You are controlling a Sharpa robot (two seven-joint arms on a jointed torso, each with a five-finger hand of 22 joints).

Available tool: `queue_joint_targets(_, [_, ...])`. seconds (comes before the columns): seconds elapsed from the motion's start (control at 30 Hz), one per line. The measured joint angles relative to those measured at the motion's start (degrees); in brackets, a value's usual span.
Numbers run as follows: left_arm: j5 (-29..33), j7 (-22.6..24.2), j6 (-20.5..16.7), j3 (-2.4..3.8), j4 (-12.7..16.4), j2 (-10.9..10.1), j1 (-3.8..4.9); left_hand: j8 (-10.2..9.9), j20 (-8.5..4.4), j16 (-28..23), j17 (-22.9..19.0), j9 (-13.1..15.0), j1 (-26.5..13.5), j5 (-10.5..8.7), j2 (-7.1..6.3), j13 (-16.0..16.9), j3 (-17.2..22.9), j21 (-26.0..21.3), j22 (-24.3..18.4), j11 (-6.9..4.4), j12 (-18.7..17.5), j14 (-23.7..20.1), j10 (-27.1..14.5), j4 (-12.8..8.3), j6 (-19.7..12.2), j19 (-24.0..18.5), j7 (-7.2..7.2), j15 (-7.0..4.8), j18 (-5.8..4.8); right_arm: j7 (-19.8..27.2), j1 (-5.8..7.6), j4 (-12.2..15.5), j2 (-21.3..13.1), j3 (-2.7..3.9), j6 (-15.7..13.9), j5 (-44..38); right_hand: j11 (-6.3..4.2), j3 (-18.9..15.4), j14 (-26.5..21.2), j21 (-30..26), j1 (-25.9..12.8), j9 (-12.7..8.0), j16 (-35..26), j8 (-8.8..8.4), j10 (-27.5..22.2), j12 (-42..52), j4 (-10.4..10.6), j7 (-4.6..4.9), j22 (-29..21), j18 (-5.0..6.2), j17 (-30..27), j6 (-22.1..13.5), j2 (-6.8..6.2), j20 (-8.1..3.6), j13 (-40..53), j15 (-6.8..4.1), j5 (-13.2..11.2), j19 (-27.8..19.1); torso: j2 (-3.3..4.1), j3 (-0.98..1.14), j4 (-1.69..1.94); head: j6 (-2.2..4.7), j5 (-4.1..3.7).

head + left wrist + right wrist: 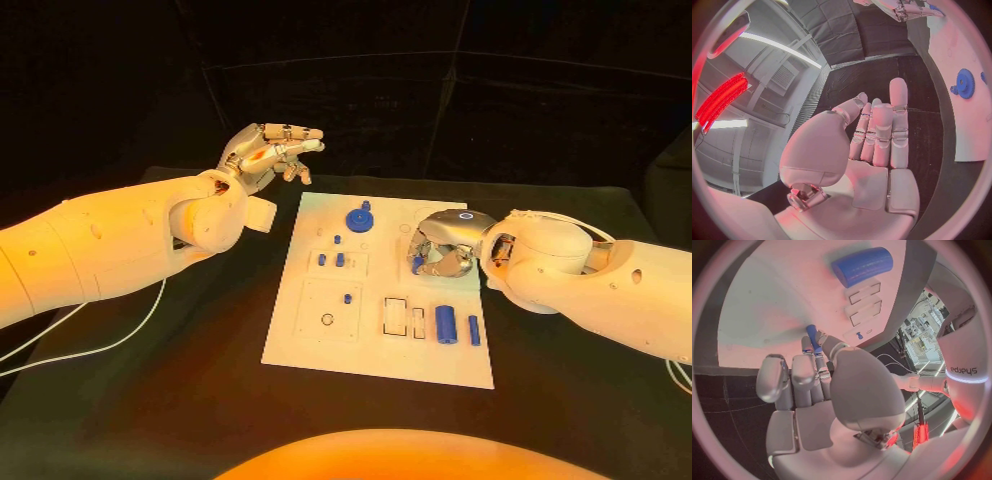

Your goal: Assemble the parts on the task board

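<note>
The white task board (310, 340) lies in the middle of the black table. My right hand (444, 245) hovers over its right half and pinches a small blue peg (418, 264) between thumb and fingers; in the right wrist view the peg (812, 337) points down at the board (761, 305). A blue gear (359, 218) sits near the board's far edge. A short blue cylinder (446, 322) and a thin blue rod (473, 330) lie near the right front. My left hand (267, 155) is raised beyond the board's far left corner, fingers extended and holding nothing (873, 150).
Several small blue pegs (340, 260) stand in the board's left half. Two rectangular slots (395, 315) lie left of the cylinder. A white cable (87, 345) runs across the table at the left. Black backdrop panels stand behind the table.
</note>
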Motion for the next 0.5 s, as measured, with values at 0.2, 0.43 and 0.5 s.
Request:
queue_joint_targets(0.2, [0.0,0.0,0.01,0.0,-0.23,0.04,0.0,0.0,0.0,0.0,0.0,0.0,0.0,0.0,0.0,0.0,0.0,0.0,0.0,0.0,0.0,-0.02,0.0,0.0,0.0,0.0,0.0,0.02,0.0,0.22,-0.01,3.2,-2.33,0.08,-4.03,0.31,0.01,0.69,0.0,0.0,0.15,0.07,0.17,0.0,0.39,-0.29,-0.39,0.0,0.24,0.0,0.09,0.0,0.14,0.22,-0.02,0.0,-0.13,0.22,-0.07,0.04,-0.02,0.04,0.05])
queue_joint_targets(0.43, [0.0,0.0,0.01,0.0,-0.58,0.29,-0.02,0.24,0.0,0.0,0.0,0.0,0.0,0.0,0.0,0.0,0.0,0.0,-0.06,0.0,0.21,-0.21,0.0,0.0,0.0,0.0,0.0,0.21,0.0,0.55,0.11,6.78,-3.99,1.43,-7.16,2.0,0.01,0.91,0.0,0.21,0.15,0.06,0.21,0.0,0.39,-0.56,-0.6,-0.01,0.25,0.0,0.15,-0.02,0.14,0.22,-0.01,0.0,-0.17,0.21,-0.1,-0.01,0.01,0.16,-0.01])
queue_joint_targets(0.5, [0.0,0.0,0.03,0.0,-0.66,0.39,-0.02,0.24,0.0,0.0,0.0,0.0,0.0,0.0,0.0,0.0,0.0,0.0,-0.05,0.0,0.21,-0.21,0.0,0.0,0.0,0.0,0.0,0.2,0.0,0.76,0.11,7.89,-3.94,1.63,-7.82,2.64,0.01,1.07,0.0,0.22,0.15,0.01,0.21,0.0,0.39,-0.56,-0.46,-0.01,0.25,0.0,0.15,-0.02,0.14,0.22,-0.02,0.0,-0.17,0.21,-0.1,-0.01,0.07,0.17,0.07])
